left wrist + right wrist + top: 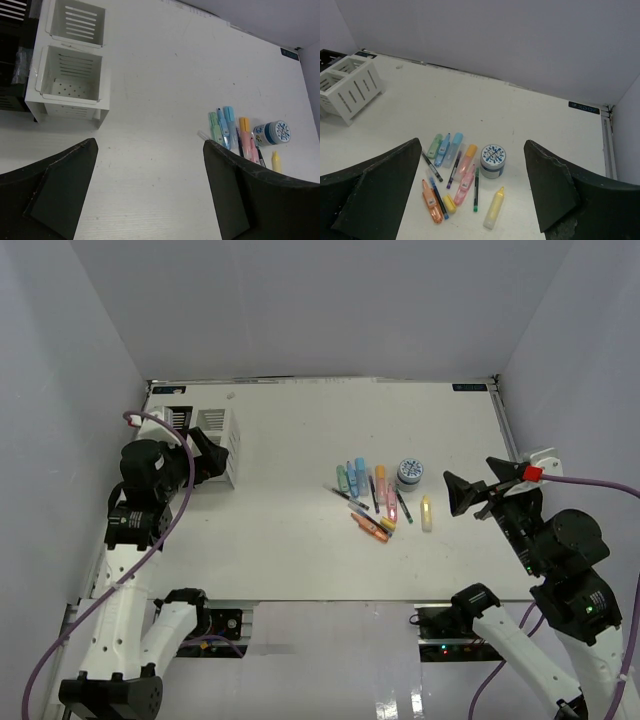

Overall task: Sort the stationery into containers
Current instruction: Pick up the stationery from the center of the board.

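Pastel markers lay bunched right of the table's centre: a green marker [435, 146], two blue ones beside it, an orange-capped one, a pink marker [465, 184] and an orange marker [432, 201] lower down. Thin dark pens [433, 168] were threaded between them, some touching or crossing the markers. The small jar [493, 161] stood on its flat side at the right edge of the bunch, and a yellow marker [493, 214] lay just beside it, apart from the rest. None of the stationery had been sorted yet.

The white organizer [215, 435] and the black organizer [172, 418] stood together at the far left, well apart from the pile.

The right gripper [472, 150] hovered to the right of the pile with its jaws spread wide and nothing between them. The left gripper [150, 150] hung near the white organizer, also wide open and empty.

The crowding looked like the main risk. Fingers closing on one marker would likely catch a neighbour or a pen, dragging it or lifting two at once. The round markers and the small jar could roll if nudged. The long carry to the left, or a handover between arms, would give a loosely pinched item a chance to slip.
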`<action>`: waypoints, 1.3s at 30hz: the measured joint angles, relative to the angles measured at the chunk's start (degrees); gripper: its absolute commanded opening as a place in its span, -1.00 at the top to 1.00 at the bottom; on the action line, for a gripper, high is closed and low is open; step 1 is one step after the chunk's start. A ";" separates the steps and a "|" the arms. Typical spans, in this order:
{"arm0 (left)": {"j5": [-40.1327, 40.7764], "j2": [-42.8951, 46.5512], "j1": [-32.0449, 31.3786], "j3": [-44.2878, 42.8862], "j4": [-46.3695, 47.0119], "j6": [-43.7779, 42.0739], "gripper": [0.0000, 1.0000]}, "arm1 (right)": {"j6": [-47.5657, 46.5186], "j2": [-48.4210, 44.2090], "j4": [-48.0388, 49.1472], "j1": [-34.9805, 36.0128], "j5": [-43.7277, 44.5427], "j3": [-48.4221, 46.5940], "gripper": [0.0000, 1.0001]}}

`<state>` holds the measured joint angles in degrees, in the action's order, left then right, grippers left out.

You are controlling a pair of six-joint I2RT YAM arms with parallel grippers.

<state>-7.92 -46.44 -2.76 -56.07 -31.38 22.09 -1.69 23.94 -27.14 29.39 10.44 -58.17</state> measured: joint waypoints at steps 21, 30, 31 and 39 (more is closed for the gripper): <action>-0.50 -0.37 0.00 0.33 0.00 0.35 -0.96 | 3.50 -2.38 -1.68 0.00 -1.11 4.28 -0.80; -0.68 -0.26 0.00 0.63 0.00 0.50 -0.96 | 8.09 1.79 -3.45 0.00 -4.74 5.42 -0.80; -0.70 -0.26 0.00 0.72 -0.02 0.61 -0.96 | 8.55 2.43 -3.80 0.00 -4.48 5.55 -0.80; -1.84 -0.83 0.00 1.38 -1.62 2.01 -0.96 | 10.60 11.76 -4.96 0.00 0.39 5.64 -0.80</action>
<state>-9.76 -47.27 -2.76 -54.70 -32.99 24.10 8.91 35.70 -32.10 29.39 10.83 -52.53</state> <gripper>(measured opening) 0.979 0.900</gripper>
